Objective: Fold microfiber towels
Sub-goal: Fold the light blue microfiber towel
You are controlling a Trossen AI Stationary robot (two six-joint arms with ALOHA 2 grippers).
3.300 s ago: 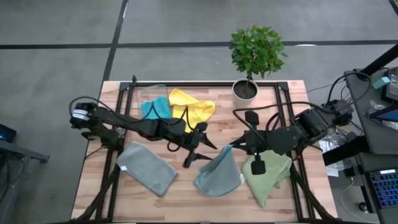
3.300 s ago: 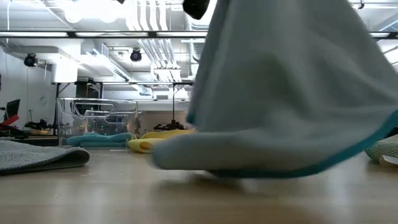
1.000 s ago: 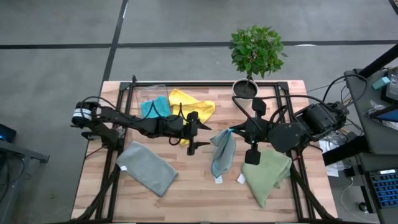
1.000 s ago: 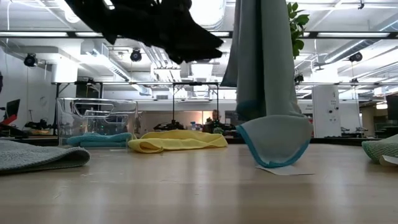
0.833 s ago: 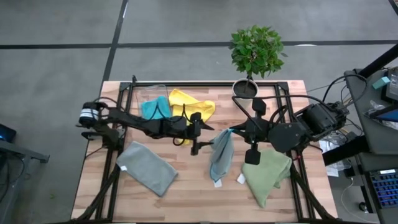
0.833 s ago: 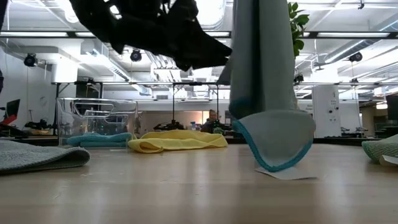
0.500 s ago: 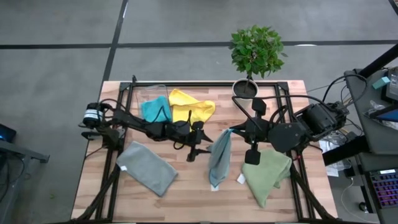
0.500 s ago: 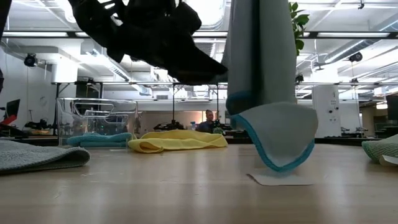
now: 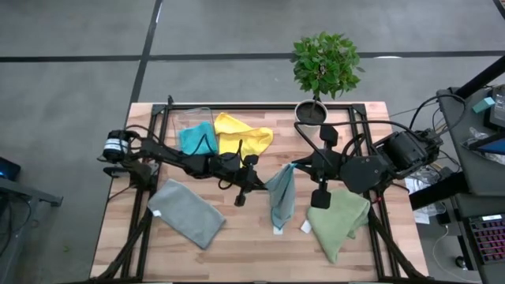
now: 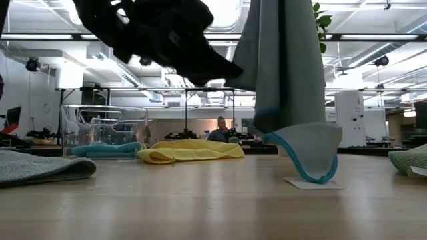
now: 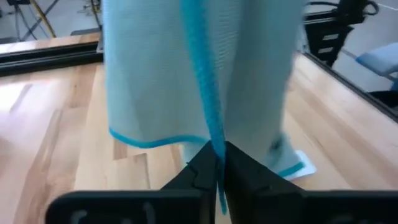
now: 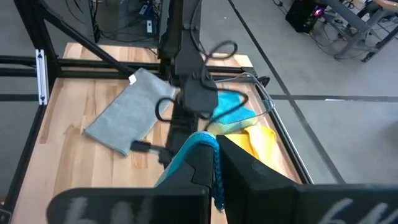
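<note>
A light blue towel (image 9: 280, 197) with a teal border hangs between my two grippers over the middle of the table. My right gripper (image 9: 295, 167) is shut on its top. My left gripper (image 9: 263, 183) reaches in from the left and is shut on the towel's side edge. The white tag (image 10: 312, 183) at the towel's lower end lies on the table. A grey towel (image 9: 185, 211) lies folded at the near left, an olive green one (image 9: 339, 219) at the near right. A yellow towel (image 9: 243, 136) and a teal one (image 9: 197, 138) lie at the back. My left gripper pinches the towel's teal-bordered side edge (image 11: 214, 134) between its two fingers, coming level from the table's left. The cloth hangs upright past the fingers and is drawn a little toward the left there (image 10: 244, 79). My right gripper pinches a teal-bordered top corner (image 12: 208, 142) of the towel between its two fingers, from the table's right. The towel hangs below it, slack, with its lower end (image 10: 310, 163) touching the table.
A clear plastic bin (image 9: 189, 122) stands at the back left beside the teal towel. A potted plant (image 9: 322, 67) stands at the far edge. Black frame rails (image 9: 260, 106) run along the table's sides. Bare wood (image 9: 245, 237) shows at the near middle.
My left gripper has gone down to the hanging light blue towel, and has shut on its side edge. The towel's lower end has swung a little and its tag has shifted on the table. Its top has stayed in my right gripper.
</note>
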